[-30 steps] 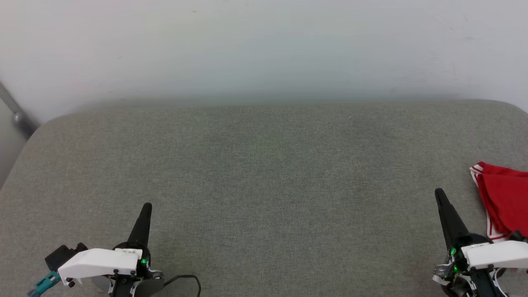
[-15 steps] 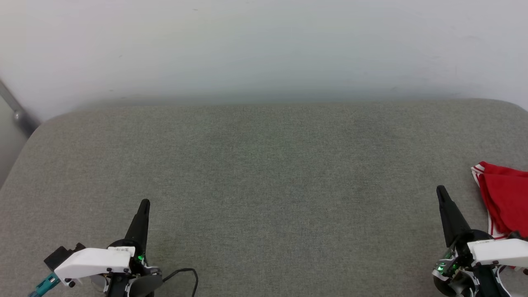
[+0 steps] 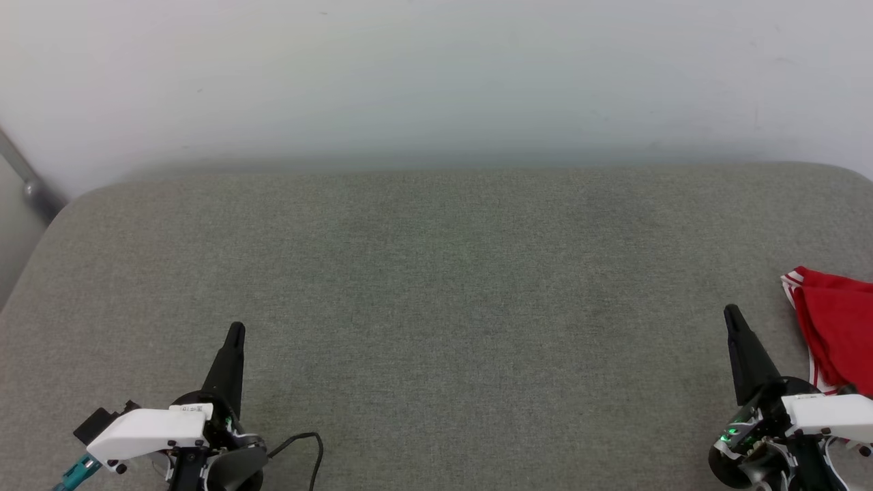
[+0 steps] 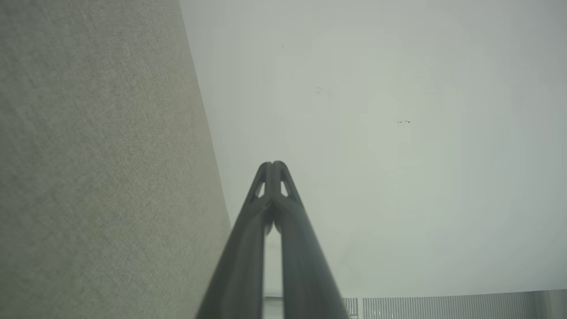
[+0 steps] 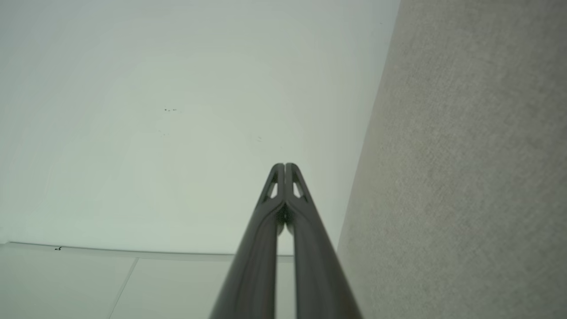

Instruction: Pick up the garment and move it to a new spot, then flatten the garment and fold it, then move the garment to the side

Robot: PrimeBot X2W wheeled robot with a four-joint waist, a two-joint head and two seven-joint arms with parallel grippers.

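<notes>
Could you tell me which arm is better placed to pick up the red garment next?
Probably the right. The right gripper, shut and empty, sits just beside the garment at the right edge of the grey surface; the left gripper, also shut, is far across it.

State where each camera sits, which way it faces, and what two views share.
Head view: on the head, looking forward and down at the grey pad, wall beyond; left pincer, right pincer, garment at right edge.
Left wrist view: along the shut left pincer toward the wall, pad on the left.
Right wrist view: along the shut right pincer toward the wall, pad on the right.
Wrist views share wall, pad.
</notes>
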